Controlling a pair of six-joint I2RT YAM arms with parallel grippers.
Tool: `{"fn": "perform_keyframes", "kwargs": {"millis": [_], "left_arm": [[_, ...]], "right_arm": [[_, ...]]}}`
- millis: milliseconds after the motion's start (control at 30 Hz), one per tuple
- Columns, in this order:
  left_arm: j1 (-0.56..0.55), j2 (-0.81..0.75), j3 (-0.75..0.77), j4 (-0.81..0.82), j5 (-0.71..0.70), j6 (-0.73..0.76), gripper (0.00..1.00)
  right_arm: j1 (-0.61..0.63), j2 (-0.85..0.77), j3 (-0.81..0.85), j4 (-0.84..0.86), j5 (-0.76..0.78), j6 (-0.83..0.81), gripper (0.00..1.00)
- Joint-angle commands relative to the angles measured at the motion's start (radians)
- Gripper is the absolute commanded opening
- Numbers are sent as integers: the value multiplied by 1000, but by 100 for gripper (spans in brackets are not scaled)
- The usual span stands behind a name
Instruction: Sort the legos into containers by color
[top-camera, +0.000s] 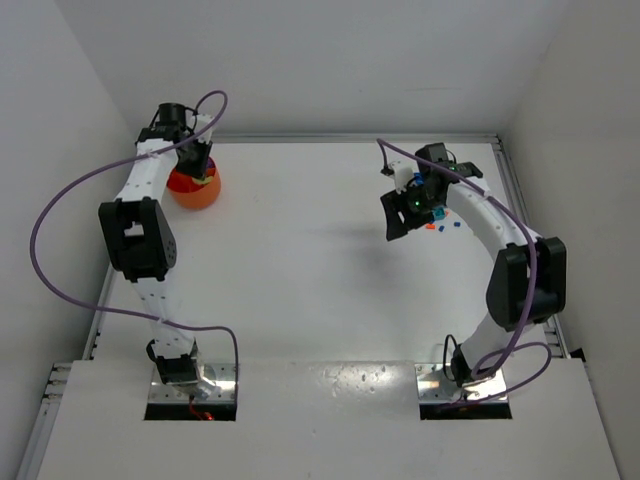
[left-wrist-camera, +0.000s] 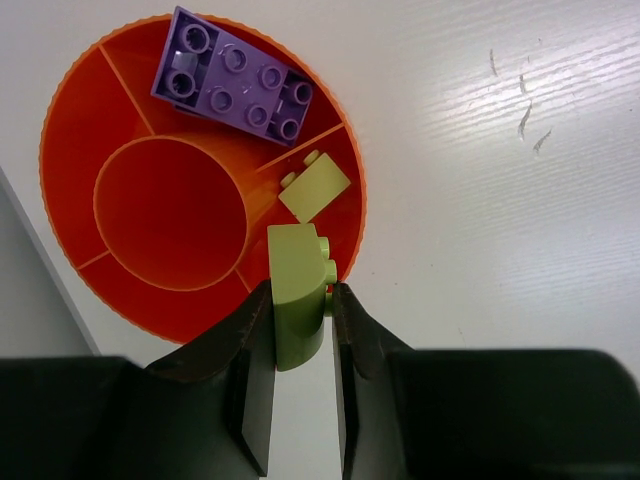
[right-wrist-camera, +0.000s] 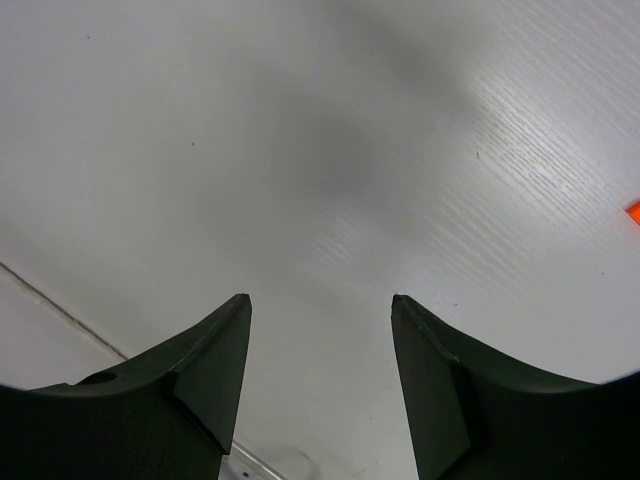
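Observation:
The round orange bowl (left-wrist-camera: 170, 215) has a centre well and outer sections; it sits at the far left of the table (top-camera: 195, 188). A purple lego plate (left-wrist-camera: 235, 78) lies in one section, a yellow-green lego (left-wrist-camera: 315, 188) in the neighbouring one. My left gripper (left-wrist-camera: 300, 295) is shut on another yellow-green lego (left-wrist-camera: 296, 290), held over the bowl's near rim. My right gripper (right-wrist-camera: 320, 305) is open and empty above bare table. In the top view it (top-camera: 400, 212) hovers left of a small cluster of orange and blue legos (top-camera: 440, 222). An orange lego (right-wrist-camera: 633, 210) shows at the right edge.
White walls close in the table at the back and both sides. A purple cable (top-camera: 60, 215) loops from the left arm, another (top-camera: 520, 340) along the right arm. A metal rail (top-camera: 510, 180) runs along the table's right edge.

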Motion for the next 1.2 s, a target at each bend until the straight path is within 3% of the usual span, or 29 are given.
{"fn": "perform_keyframes", "kwargs": {"millis": [0,167,267,400,500,767,933,1067,1167], "left_arm": [[16,9,43,-16,-23,0,13],[25,18,43,-25,-41,9,22],[25,18,43,-25,-41,9,38],[34,18,52,-25,-51,0,50],[44,9,75,-25,-15,-9,53],[67,-164,85,10,291,-52,56],[-59,-270,13,-13,333,-22,57],[-206,-349,-111,-1,235,15,57],[-289,-405,-211,71,177,-25,59]], "right_arm": [[-5,10,55,-7,-18,12,59],[-5,19,66,-7,-18,12,59],[-5,19,75,-16,-18,3,59],[-5,10,75,-5,25,3,61],[-5,-2,75,6,59,3,64],[-81,-120,38,46,261,-2,68],[-195,-191,-77,12,391,-66,73],[-292,-210,-173,42,511,-78,72],[-362,-159,-159,73,542,-56,71]]}}
